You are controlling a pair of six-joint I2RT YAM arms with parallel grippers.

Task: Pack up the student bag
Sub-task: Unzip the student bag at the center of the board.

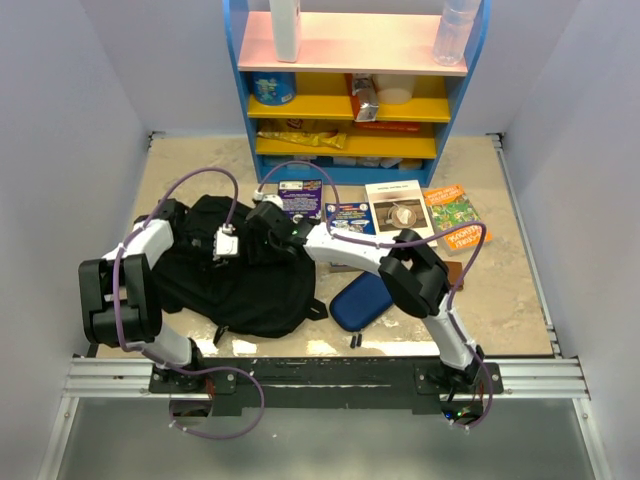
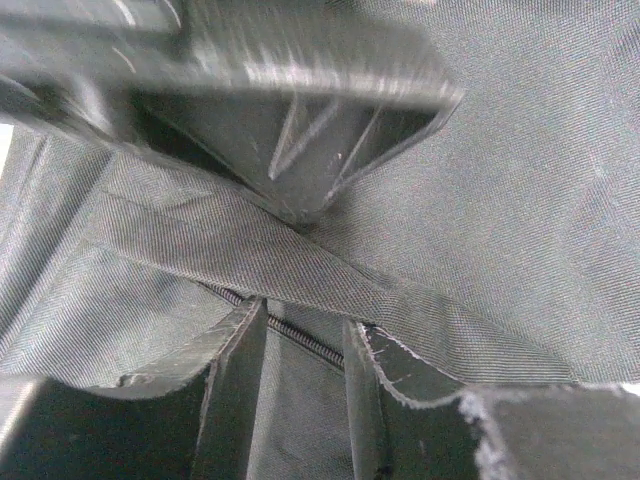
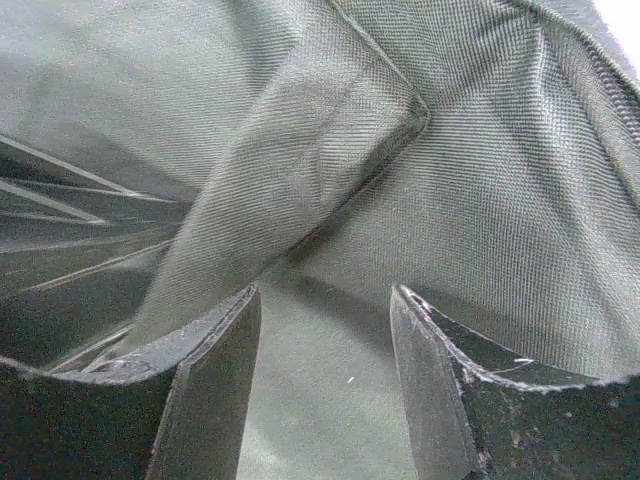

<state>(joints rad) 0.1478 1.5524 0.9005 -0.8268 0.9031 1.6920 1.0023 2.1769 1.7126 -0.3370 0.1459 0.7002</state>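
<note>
Student bag [image 1: 250, 290] lies on the desk [image 1: 510, 300]. At its far end, the right gripper [image 3: 325, 300] gapes wide; the left gripper [image 2: 305, 335] is narrower, grip impossible to tell.

shelf [image 1: 355, 90] — blue, far edge | books [image 1: 400, 205] — flat, in a row before it | pencil case [image 1: 355, 305] — blue, near books

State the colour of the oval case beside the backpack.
Dark blue; the soft oval zip case shows best in the top external view.

The top camera looks steeply down from high at 6 o'clock. Both wrist cameras sit very close against the student bag [image 1: 245, 285], which all three views share.
</note>
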